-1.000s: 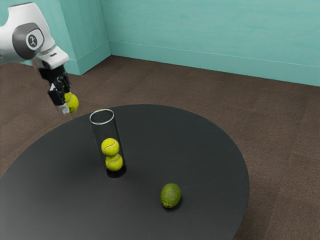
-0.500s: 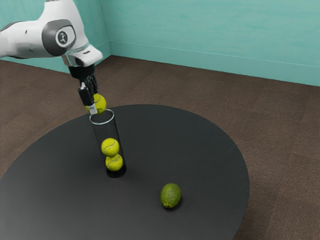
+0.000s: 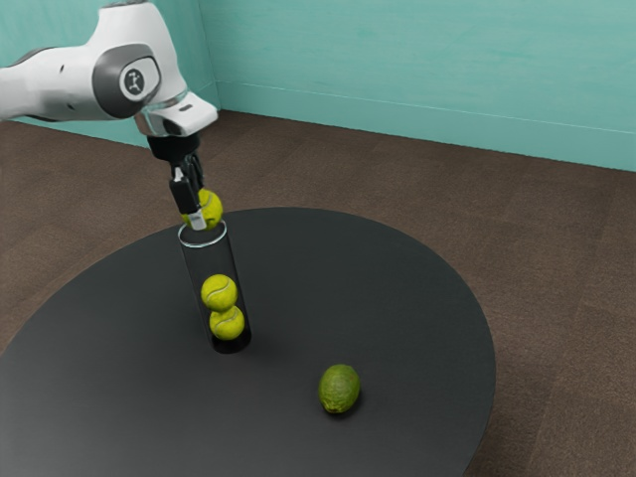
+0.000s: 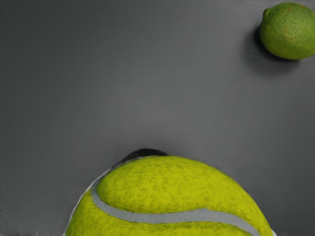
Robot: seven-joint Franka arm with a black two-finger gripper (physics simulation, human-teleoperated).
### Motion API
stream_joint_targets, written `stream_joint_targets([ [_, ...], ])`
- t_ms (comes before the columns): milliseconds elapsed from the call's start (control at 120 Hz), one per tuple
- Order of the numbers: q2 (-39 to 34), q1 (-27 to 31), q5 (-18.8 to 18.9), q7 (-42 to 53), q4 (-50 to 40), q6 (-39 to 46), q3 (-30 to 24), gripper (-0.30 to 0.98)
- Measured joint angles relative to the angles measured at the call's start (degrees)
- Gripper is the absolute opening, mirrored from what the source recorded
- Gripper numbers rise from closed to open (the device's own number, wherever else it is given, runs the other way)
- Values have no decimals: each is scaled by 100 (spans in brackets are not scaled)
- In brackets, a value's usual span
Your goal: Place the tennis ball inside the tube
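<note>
Tennis ball (image 3: 212,207) pinched in the claw (image 3: 204,213), one finger pressed to each side. It is held right at the mouth of the clear tube (image 3: 215,261), above the two balls inside; whether the rim is touched cannot be told. In the wrist view, the rim's thin pale edge is seen curving out around the held ball, the opening mostly covered by it. Tube is stood upright on the round black counter (image 3: 397,298). Two more balls are stacked in its lower part: upper ball (image 3: 219,292) rested on lower ball (image 3: 227,323). Green lime (image 3: 340,389) is set on the counter, apart from the tube, toward the exterior view's right. Claw is pointed down, carried by the white arm (image 3: 75,81) from the exterior view's left.
</note>
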Motion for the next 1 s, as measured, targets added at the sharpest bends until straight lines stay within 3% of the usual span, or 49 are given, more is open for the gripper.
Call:
stream_joint_targets([
  [292,6,80,8,-152,-60,19,7,25],
  [617,7,53,-26,-228,-61,-52,5,56],
  [800,-87,45,-19,-425,50,-194,26,63],
  [1000,-176,65,240,-1446,594,-813,15,67],
])
